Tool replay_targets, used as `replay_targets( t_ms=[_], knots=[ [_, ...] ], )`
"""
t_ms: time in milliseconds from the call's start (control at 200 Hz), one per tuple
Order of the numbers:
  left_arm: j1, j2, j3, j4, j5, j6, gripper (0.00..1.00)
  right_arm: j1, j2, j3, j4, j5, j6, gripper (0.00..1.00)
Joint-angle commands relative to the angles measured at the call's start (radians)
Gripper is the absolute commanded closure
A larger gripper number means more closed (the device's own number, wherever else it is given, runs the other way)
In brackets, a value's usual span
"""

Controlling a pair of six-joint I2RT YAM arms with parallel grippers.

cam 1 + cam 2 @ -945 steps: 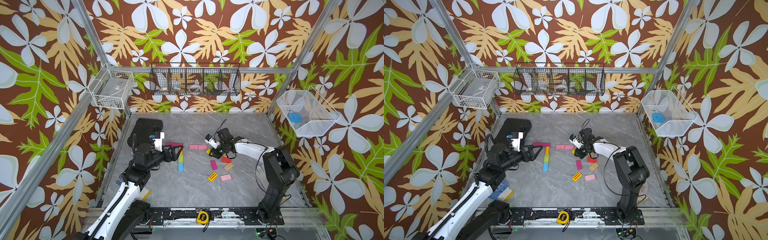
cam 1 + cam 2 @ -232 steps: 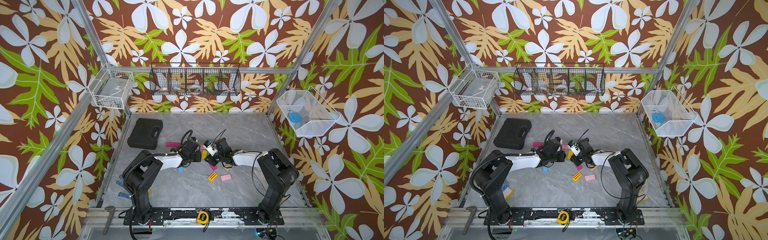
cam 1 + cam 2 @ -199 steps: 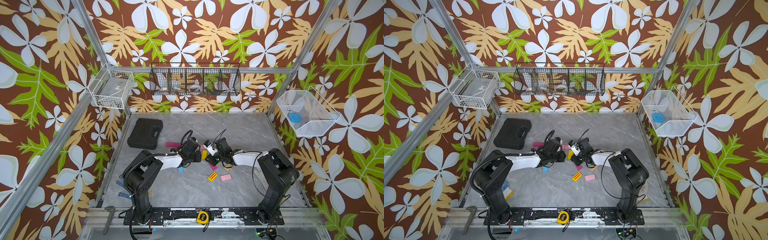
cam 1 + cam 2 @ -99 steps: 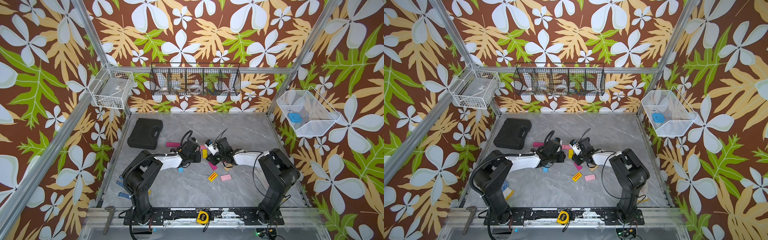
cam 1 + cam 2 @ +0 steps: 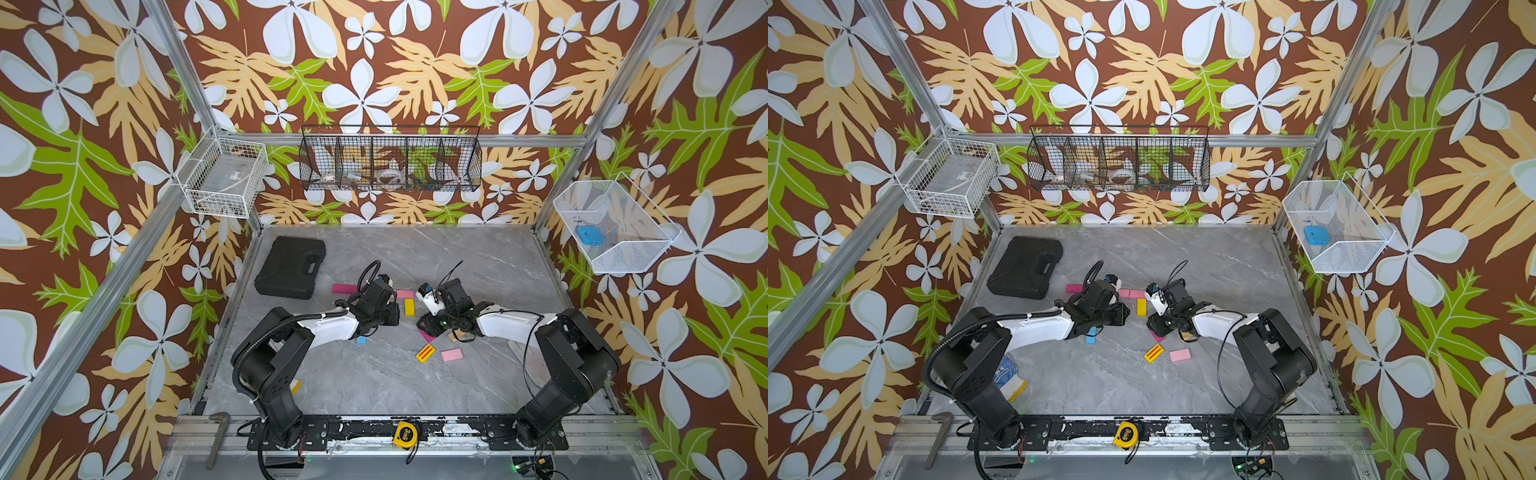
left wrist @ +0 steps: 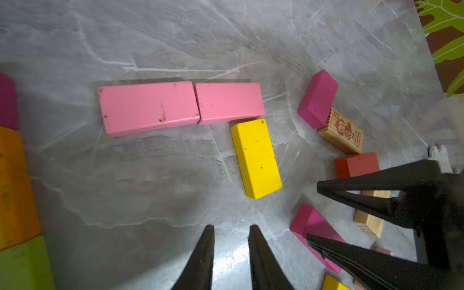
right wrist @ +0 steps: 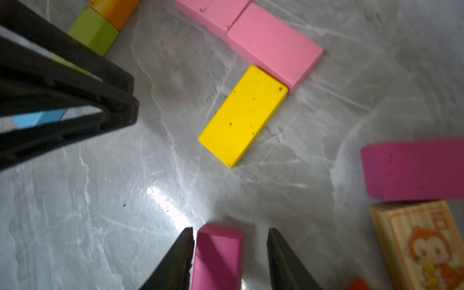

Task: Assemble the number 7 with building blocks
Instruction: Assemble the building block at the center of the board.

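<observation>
Two pink blocks (image 6: 148, 108) (image 6: 229, 103) lie end to end, with a yellow block (image 6: 256, 158) under the right-hand one's end; in a top view they are the pink (image 5: 405, 294) and yellow (image 5: 410, 307) blocks. My left gripper (image 6: 231, 227) hovers open over bare table just short of the yellow block. My right gripper (image 7: 231, 229) stands open around a magenta block (image 7: 218, 253), which touches one finger only. Both grippers (image 5: 392, 319) (image 5: 428, 325) face each other mid-table. Orange (image 6: 15, 185), green (image 6: 25, 263) and blue (image 5: 361, 340) blocks lie in a line by the left arm.
A loose magenta block (image 6: 317, 100), a printed wooden block (image 6: 341, 130) and a red one (image 6: 356, 164) lie by the right gripper. Nearer the front are a striped yellow block (image 5: 426, 354) and a pink one (image 5: 451, 354). Black case (image 5: 291, 268) back left; tape measure (image 5: 407, 434) on the front rail.
Both grippers' jaws have spread wider over the last second, the right one's away from the magenta block. Since the earliest pictures the left arm has come well down and toward the middle; the right has shifted only a little. Much earlier the left arm was drawn back to the left.
</observation>
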Motion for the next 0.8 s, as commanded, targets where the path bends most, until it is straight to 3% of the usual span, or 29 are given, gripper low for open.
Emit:
replay_targets(
  t_ms=[0, 230, 796],
  knots=[
    [-0.001, -0.026, -0.014, 0.024, 0.003, 0.02, 0.7, 0.0, -0.009, -0.028, -0.026, -0.023, 0.043, 0.51],
    [-0.001, -0.078, -0.059, 0.045, 0.008, 0.022, 0.66, 0.004, -0.039, -0.096, -0.006, -0.031, 0.072, 0.52],
    [-0.001, -0.153, -0.134, 0.074, 0.033, 0.018, 0.57, 0.116, -0.041, -0.094, -0.006, 0.111, 0.191, 0.7]
  ],
)
